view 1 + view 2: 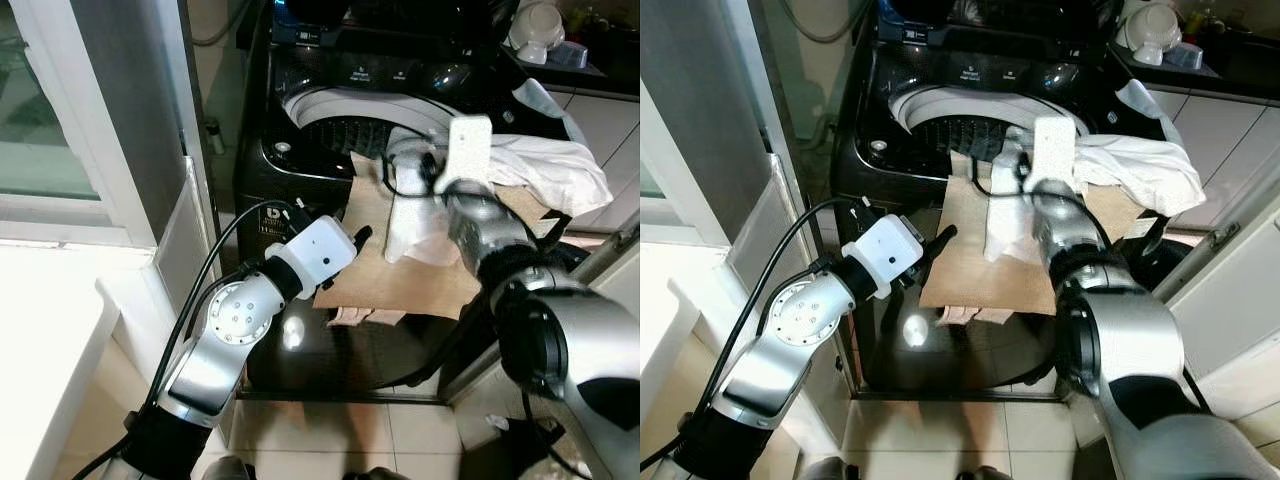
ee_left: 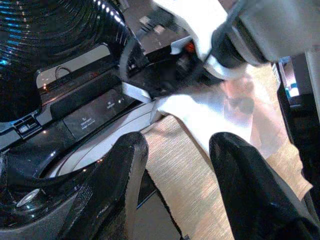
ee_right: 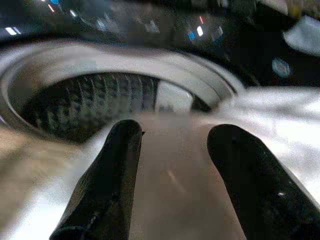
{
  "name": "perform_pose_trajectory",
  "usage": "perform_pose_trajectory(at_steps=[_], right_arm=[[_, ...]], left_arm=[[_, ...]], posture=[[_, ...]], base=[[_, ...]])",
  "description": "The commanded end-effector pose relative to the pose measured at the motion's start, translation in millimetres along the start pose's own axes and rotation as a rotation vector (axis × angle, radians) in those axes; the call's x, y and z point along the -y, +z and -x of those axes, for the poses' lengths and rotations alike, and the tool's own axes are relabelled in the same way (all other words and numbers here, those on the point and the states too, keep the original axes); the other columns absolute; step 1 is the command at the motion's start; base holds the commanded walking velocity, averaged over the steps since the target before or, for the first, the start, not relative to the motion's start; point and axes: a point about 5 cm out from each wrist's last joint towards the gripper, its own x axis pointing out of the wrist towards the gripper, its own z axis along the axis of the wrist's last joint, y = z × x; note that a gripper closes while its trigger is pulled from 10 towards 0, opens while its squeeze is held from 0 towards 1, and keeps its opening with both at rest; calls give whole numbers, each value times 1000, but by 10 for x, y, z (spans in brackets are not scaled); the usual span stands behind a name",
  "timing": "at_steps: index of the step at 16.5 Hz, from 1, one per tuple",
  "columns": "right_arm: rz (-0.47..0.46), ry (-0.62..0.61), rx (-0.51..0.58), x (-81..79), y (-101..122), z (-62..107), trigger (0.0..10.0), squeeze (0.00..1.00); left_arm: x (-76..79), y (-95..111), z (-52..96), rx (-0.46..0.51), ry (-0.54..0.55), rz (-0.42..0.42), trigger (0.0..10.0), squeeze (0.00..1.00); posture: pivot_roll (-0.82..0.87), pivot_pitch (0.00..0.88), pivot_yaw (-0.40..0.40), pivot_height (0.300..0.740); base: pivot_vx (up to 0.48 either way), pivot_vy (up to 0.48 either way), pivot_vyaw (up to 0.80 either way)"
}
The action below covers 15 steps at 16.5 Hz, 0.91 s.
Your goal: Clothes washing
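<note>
Tiled flooring (image 1: pixel 330 430) is running under a black top-loading washing machine (image 1: pixel 300 150), which is standing between a white-framed window (image 1: pixel 70 130) on the robot's left and pale cabinets (image 1: pixel 600 120) on its right, with white crockery (image 1: pixel 538 25) sitting on the counter behind. Clothes are lying heaped over the machine's front edge rather than in the tub: a flat tan sheet of cardboard is lying at the machine's front, and a white garment (image 1: pixel 540 165) is bunching on top of it toward the right. The drum (image 3: pixel 95 105) is showing open and ridged beyond the rim. The right gripper (image 3: pixel 172 165) is reaching over the pile at the tub's mouth, its fingers (image 3: pixel 107 170) spread apart with pale fabric lying between them but not pinched. The left gripper (image 2: pixel 175 170) is hovering just beside the tan cardboard's left edge, its fingers (image 2: pixel 120 185) also parted and holding nothing. The step in hand appears to be loading, with the laundry not yet inside. The next move probably calls for the right fingers closing on a fold of the white garment and carrying it forward over the rim, while the left one steadies the tan cardboard so it is not sliding off toward the floor.
</note>
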Motion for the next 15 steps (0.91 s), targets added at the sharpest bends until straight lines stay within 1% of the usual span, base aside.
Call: perform_pose_trajectory(at_steps=[1,2,3,5,6,7,8,9,10,11,12,13,14,15], right_arm=[[51,20,43,-56,207,-23,10000,1000],[101,45,94,-134,403,-31,10000,1000],[110,48,102,-146,434,-32,10000,1000],[201,67,202,-232,826,-21,10000,1000],[196,60,219,-222,895,-18,10000,1000],[161,40,230,-177,961,-17,10000,804],[115,34,221,-142,944,-22,10000,0],[13,49,194,-131,828,-30,10000,0],[-43,70,188,-146,669,-27,10000,0],[-56,92,177,-180,468,-13,10000,0],[-46,107,176,-210,305,10,10000,0],[-15,123,207,-236,159,51,10000,0],[3,132,238,-248,82,85,10000,0],[15,162,299,-256,-103,188,10000,0]], left_arm=[[12,55,-4,16,6,-9,10000,0],[25,62,-6,15,9,-6,10000,0],[27,63,-7,15,9,-5,10000,0],[41,63,-5,11,14,-3,10000,0],[43,64,-5,9,16,-4,10000,0],[27,66,-3,8,29,-2,10000,0],[19,64,-1,5,36,-4,10000,0],[18,58,9,3,40,-4,10000,0],[17,56,20,1,43,-3,10000,0],[12,50,33,-1,44,-1,10000,0],[18,42,43,-3,35,-1,10000,0],[36,36,45,-3,19,-3,10000,0],[44,34,45,-2,12,-4,10000,0],[58,34,41,1,2,-2,10000,0]], posture=[[120,0,-136,740],[123,0,-141,740],[123,0,-141,740],[135,0,-153,740],[138,0,-160,740],[139,0,-162,740],[138,0,-167,740],[136,0,-169,740],[131,0,-162,740],[118,0,-148,740],[101,0,-136,740],[87,0,-129,740],[80,0,-122,740],[64,0,-111,740]], base=[[0,0,0],[0,0,0],[0,0,0],[0,0,0],[0,0,0],[0,0,0],[0,0,0],[0,0,0],[0,0,0],[0,0,0],[0,0,0],[0,0,0],[0,0,0],[0,0,0]])
